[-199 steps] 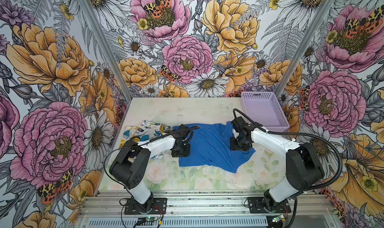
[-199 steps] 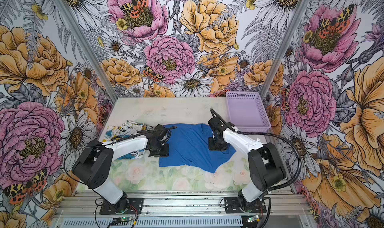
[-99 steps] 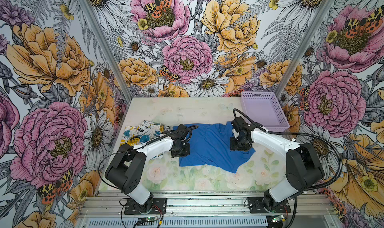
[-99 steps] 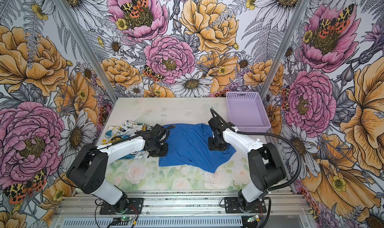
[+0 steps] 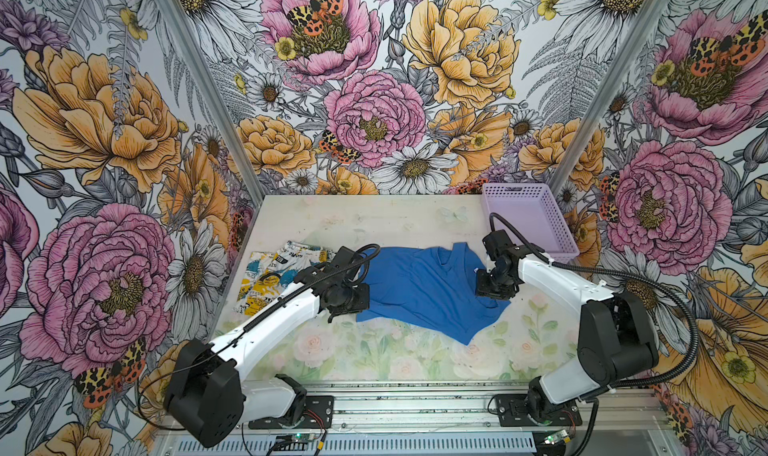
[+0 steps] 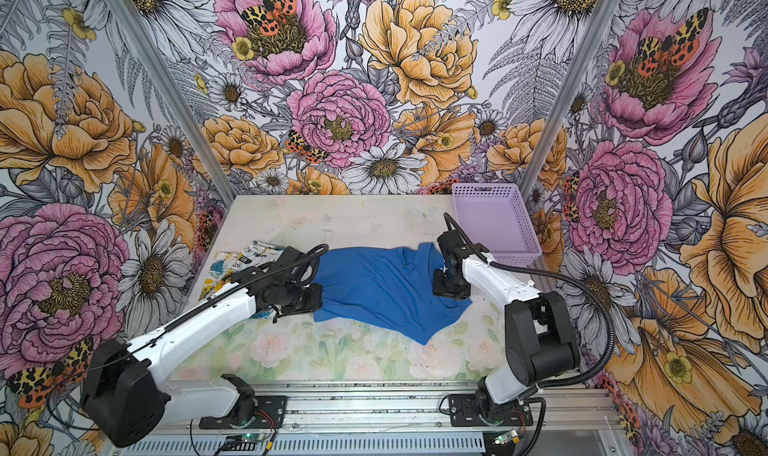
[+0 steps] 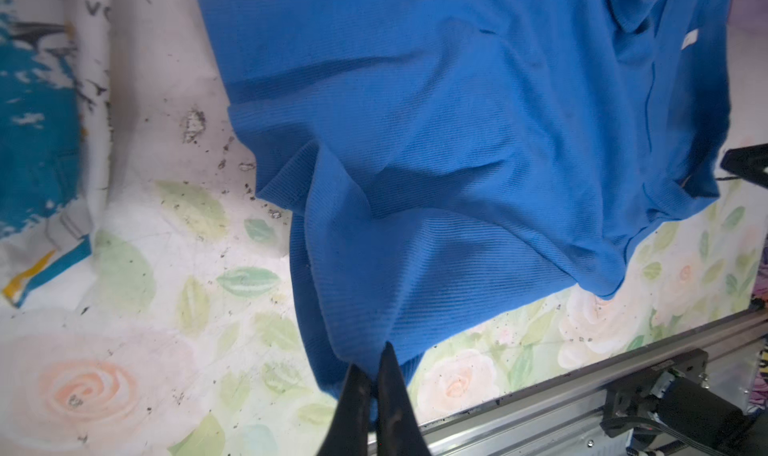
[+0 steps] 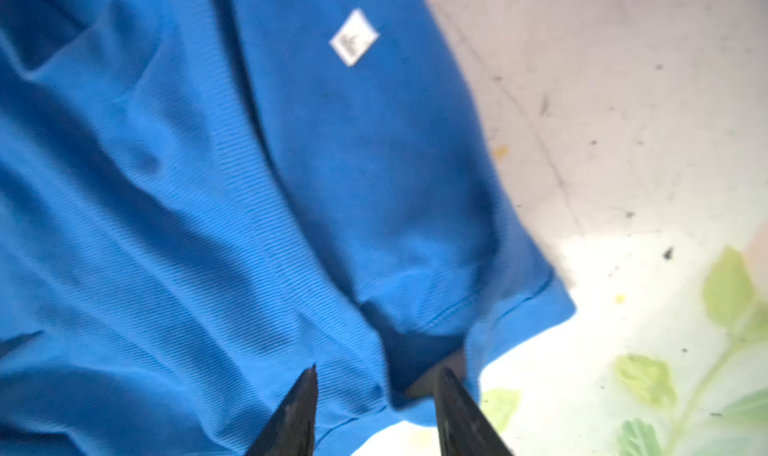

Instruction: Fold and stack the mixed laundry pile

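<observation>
Your left hand [image 7: 372, 360] is clamped shut on the edge of the blue T-shirt [image 5: 424, 292], at its near-left corner. In the left wrist view the cloth gathers into a small tent that runs up to the fingertips, so the pinch looks real and not just a touch.

Your right hand [image 8: 378, 375] sits on the opposite side of the shirt, over a sleeve and not far from the white label [image 8: 353, 36]. Its fingers stand apart with a fold of the sleeve hem between them, and nothing is pinched there yet.

The shirt lies spread but wrinkled in the middle of the counter [image 5: 374, 221], collar toward the back wall. The printed garment [image 5: 274, 275] rests at the left, just beside the shirt and partly hidden by your left arm. It looks loose and uneven in outline, so it is probably not folded yet. The lavender basket [image 5: 517, 188] stands in the back right corner, apart from both garments.

Holding the shirt from two opposite sides makes sense: with both ends gripped you can draw it taut and flatten the creases before the first fold. Judging by this, the blue shirt is at the very start of its fold.
</observation>
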`<state>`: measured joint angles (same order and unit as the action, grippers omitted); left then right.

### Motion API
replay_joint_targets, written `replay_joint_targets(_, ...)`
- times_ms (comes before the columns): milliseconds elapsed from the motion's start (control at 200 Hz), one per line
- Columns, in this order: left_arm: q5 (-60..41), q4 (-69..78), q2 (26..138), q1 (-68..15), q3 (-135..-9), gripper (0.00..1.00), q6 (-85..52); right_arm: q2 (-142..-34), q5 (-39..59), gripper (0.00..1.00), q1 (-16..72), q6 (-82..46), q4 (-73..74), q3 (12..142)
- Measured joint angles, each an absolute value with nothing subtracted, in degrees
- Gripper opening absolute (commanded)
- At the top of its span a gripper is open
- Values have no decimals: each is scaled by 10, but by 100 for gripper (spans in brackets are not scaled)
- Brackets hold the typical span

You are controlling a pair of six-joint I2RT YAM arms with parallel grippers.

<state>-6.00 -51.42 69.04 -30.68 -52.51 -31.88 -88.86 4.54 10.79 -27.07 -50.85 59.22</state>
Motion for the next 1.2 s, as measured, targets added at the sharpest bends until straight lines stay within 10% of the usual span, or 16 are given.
replay_joint_targets(490, -43, -569, 651, -268, -512, 0, -332, -912, 39, 48, 40, -243, -472, 561)
replay_joint_targets(1201, -43, -572, 637, -234, -509, 0, -326, -946, 74, 0, 45, -232, -415, 553)
